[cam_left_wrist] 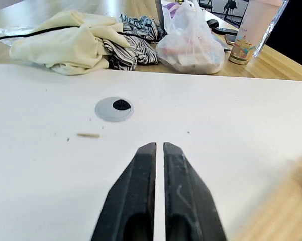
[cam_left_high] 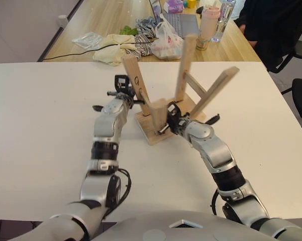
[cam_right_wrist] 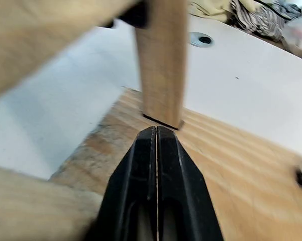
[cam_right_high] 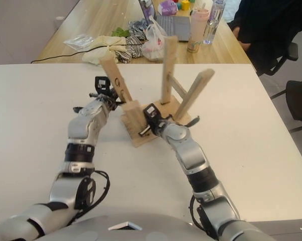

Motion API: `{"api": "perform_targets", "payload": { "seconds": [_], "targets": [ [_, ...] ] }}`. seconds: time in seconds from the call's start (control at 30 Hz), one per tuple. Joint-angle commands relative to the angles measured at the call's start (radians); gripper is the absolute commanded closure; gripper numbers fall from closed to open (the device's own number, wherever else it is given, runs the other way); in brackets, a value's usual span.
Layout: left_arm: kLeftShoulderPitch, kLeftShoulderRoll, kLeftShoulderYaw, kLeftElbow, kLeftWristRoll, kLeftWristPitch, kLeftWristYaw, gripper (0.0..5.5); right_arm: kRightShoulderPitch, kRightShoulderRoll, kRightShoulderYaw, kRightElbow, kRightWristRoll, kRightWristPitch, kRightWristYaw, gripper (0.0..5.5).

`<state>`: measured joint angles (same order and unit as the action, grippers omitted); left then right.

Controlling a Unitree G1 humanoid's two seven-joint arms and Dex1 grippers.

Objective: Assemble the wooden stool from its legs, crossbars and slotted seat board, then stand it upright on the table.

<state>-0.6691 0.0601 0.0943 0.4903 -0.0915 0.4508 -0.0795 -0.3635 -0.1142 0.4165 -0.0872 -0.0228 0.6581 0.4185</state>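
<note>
Stool point(cam_left_high: 163, 118) stands upside down mid-frame on the white table point(cam_left_high: 40, 125); right claw point(cam_right_wrist: 156, 129) pinched together, empty, over its seat board point(cam_right_wrist: 231, 155), left claw point(cam_left_wrist: 159, 148) nearly closed, empty, beside a leg point(cam_left_high: 135, 80). Behind, top of frame, a wooden table point(cam_left_high: 100, 15) holds clothes point(cam_left_high: 115, 47) and a bag point(cam_left_high: 166, 45).

Wooden stool point(cam_left_high: 166, 108) upside down on table, seat board flat, legs up.

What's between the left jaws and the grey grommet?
Bare white table, per the left wrist view; a small tan sliver lies off to one side.
</note>
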Motion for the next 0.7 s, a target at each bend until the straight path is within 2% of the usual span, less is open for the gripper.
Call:
{"api": "perform_targets", "payload": {
  "seconds": [0.03, 0.13, 0.27, 0.3, 0.37, 0.47, 0.57, 0.7],
  "targets": [
    [0.005, 0.084, 0.069, 0.124, -0.001, -0.131, 0.018, 5.29, -0.001, -0.014, 0.022, -0.005, -0.043, -0.057, -0.015, 5.50],
    [0.100, 0.138, 0.101, 0.084, -0.009, -0.229, -0.013, 5.29, 0.076, -0.075, 0.032, -0.093, -0.053, -0.162, 0.021, 5.50],
    [0.238, 0.199, 0.131, -0.049, -0.064, -0.267, -0.130, 5.29, 0.183, -0.159, -0.056, -0.252, 0.046, -0.245, 0.118, 5.50],
    [0.280, 0.213, 0.123, -0.099, -0.080, -0.259, -0.179, 5.33, 0.210, -0.182, -0.087, -0.283, 0.092, -0.249, 0.158, 5.29],
    [0.382, 0.250, 0.083, -0.213, -0.124, -0.225, -0.322, 5.02, 0.291, -0.254, -0.143, -0.333, 0.192, -0.212, 0.253, 4.99],
    [0.530, 0.315, 0.023, -0.380, -0.196, -0.146, -0.511, 4.56, 0.391, -0.437, -0.222, -0.279, 0.258, -0.196, 0.417, 4.48],
    [0.619, 0.361, -0.007, -0.493, -0.228, -0.088, -0.594, 4.20, 0.396, -0.571, -0.285, -0.167, 0.279, -0.223, 0.536, 4.08],
    [0.635, 0.369, -0.053, -0.528, -0.240, -0.057, -0.643, 3.62, 0.214, -0.567, -0.332, 0.103, 0.258, -0.290, 0.548, 3.44]
  ]
}}
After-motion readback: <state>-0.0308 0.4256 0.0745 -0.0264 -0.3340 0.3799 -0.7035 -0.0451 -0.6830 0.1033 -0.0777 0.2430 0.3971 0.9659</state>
